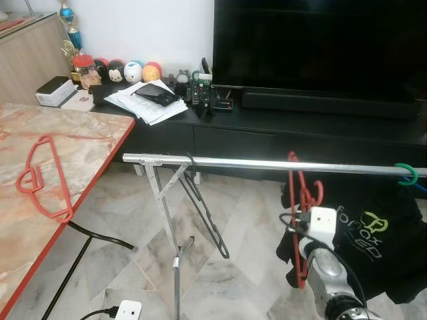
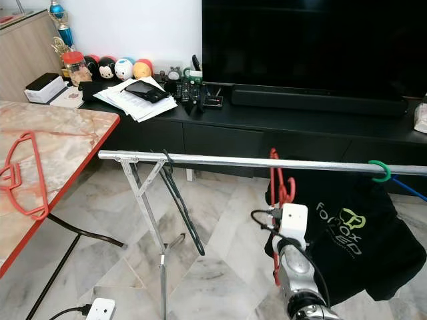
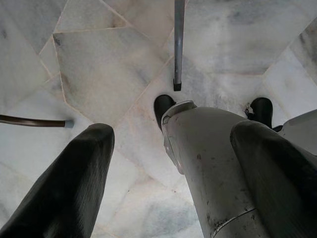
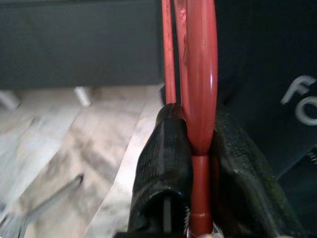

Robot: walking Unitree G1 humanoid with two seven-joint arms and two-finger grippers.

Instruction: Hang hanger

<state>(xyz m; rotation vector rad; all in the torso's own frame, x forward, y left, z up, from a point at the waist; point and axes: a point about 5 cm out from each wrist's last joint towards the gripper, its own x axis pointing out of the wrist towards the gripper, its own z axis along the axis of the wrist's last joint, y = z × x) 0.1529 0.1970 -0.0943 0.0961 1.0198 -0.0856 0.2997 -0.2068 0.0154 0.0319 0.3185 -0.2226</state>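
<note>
Left eye view, marble floor [image 1: 133, 227], black TV console [image 1: 287, 130]

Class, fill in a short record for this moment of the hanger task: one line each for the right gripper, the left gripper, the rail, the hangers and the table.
right gripper: shut on the red hanger, whose hook is not yet over the rail
left gripper: open, hanging idle over the marble floor
rail: silver, horizontal, on a folding stand
other hangers: black hanger hooked on the rail; green hanger carrying a black T-shirt; second red hanger flat on the table
table: marble top, red edge
</note>
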